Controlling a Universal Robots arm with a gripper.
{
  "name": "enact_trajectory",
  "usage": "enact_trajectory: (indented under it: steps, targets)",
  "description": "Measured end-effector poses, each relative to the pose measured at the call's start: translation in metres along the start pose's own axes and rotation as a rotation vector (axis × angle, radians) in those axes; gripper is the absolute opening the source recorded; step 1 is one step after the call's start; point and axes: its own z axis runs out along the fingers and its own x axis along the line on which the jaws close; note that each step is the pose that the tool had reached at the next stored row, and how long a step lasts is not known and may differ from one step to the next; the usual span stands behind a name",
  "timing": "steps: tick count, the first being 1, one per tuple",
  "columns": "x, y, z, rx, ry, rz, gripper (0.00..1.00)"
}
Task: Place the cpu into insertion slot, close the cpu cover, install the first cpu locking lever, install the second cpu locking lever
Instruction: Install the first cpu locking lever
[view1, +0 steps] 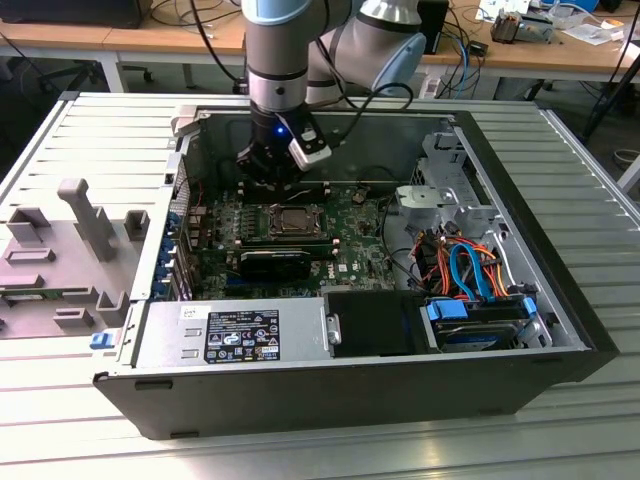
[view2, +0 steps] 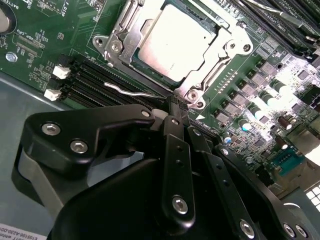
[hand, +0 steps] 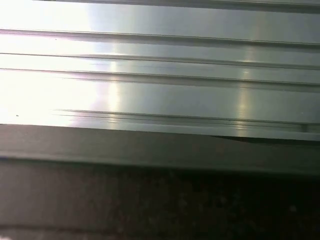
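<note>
The cpu (view2: 172, 42), a silver-grey square, lies flat in the insertion slot (view2: 194, 94) on the green board. The cpu cover (view2: 131, 45) is down around it, framing the chip. In the exterior view the cpu (view1: 295, 220) sits mid-board inside the open case. My gripper (view1: 272, 178) hangs just behind the slot there. In the second wrist view my gripper (view2: 176, 104) has its black fingers drawn together at the slot's near corner. A thin wire locking lever (view2: 132, 92) sticks out sideways beside the fingertips, along the slot's edge. Whether the tips touch it I cannot tell.
Long black memory slots (view2: 85, 80) run beside the socket. The power supply (view1: 235, 335) fills the case's front. A drive cage with blue and orange cables (view1: 470, 270) is at the exterior view's right. A grey fixture (view1: 70, 250) stands outside on the left. The ribbed tabletop (hand: 160, 75) surrounds the case.
</note>
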Motion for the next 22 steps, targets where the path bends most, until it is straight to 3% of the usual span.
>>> enact_trajectory:
  steps: [7, 16, 22]
  targets:
    - [-0.0091, -0.0005, 0.0004, -0.0010, 0.0037, 0.000, 0.11]
    - [-0.0285, -0.0015, 0.0036, -0.0031, 0.0161, 0.000, 0.11]
    - [-0.0367, -0.0020, 0.0058, -0.0038, 0.0205, 0.000, 0.11]
